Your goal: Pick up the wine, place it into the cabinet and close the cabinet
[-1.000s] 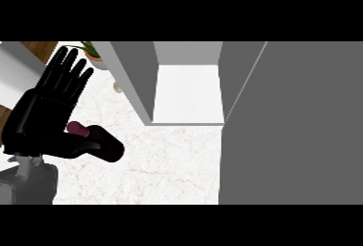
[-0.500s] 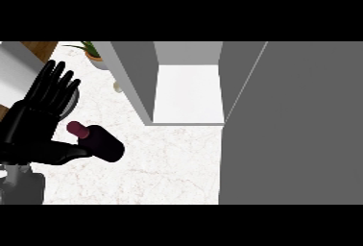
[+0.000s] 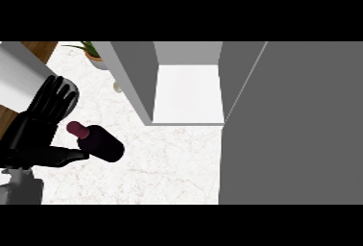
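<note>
The wine bottle [image 3: 98, 143] is dark with a maroon cap and stands on the marbled counter [image 3: 163, 163], left of the cabinet. My left hand [image 3: 35, 132] is just left of it at the view's left, fingers straight and pointing up. Its thumb [image 3: 67, 156] reaches under the bottle's near side and touches it or nearly so; the hand is open. The cabinet [image 3: 188, 93] is open and shows a white shelf inside. Its grey door [image 3: 291, 125] swings out and fills the right of the view. My right hand does not show.
A potted plant [image 3: 90, 49] stands at the back of the counter, left of the cabinet's side wall [image 3: 135, 77]. A small pale object [image 3: 117, 87] peeks out beside that wall. A white block [image 3: 14, 72] lies at the far left edge.
My left hand has drawn down and back, its fingertips lower in the view than before. The bottle has stayed about where it was.
</note>
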You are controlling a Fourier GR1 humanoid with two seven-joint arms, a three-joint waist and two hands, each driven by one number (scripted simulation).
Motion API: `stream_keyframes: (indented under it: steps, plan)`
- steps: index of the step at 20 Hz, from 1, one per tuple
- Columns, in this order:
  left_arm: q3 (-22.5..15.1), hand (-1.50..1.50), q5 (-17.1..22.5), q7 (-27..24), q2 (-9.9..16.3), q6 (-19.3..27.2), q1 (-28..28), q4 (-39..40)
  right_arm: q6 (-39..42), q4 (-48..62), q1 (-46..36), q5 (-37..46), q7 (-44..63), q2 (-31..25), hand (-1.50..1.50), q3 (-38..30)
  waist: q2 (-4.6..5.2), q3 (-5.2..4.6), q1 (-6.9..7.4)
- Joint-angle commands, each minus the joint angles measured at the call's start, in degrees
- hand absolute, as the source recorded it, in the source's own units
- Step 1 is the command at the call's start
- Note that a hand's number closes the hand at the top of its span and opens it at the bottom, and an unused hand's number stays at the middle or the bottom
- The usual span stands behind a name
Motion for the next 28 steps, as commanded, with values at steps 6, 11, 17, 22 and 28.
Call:
stream_keyframes:
  steps: [6, 11, 17, 22, 28]
  plan:
    - [2.11, -1.5, -2.62, -10.01, 0.41, -4.55, 2.87, 9.88, -0.97, -0.81, -1.01, 3.18, 1.49, 1.72, -1.5, 3.27, 0.01, -0.01, 0.03]
    - [1.4, -1.5, -6.51, -14.19, 1.27, -5.59, -0.46, 19.2, 1.17, -3.56, 4.85, 3.42, -1.38, 2.91, -1.5, 4.29, 0.05, -0.01, -0.41]
    - [3.17, -1.5, -6.19, -18.51, 2.36, -7.75, -2.16, 25.48, 2.35, -0.94, -1.88, -7.72, 3.51, -3.09, -1.5, -7.33, 0.07, 0.0, -0.28]
    - [2.41, -1.5, -6.95, -19.98, 2.42, -8.62, -3.1, 28.75, 1.48, -3.14, 3.22, 2.13, -0.09, 2.48, -1.5, 2.77, -0.01, 0.01, -0.12]
    - [2.59, -1.5, -9.28, -28.85, 2.57, -11.5, -4.28, 40.94, -0.95, -5.36, -0.7, -0.03, 5.64, 1.18, -1.5, 0.94, 0.05, -0.03, -0.27]
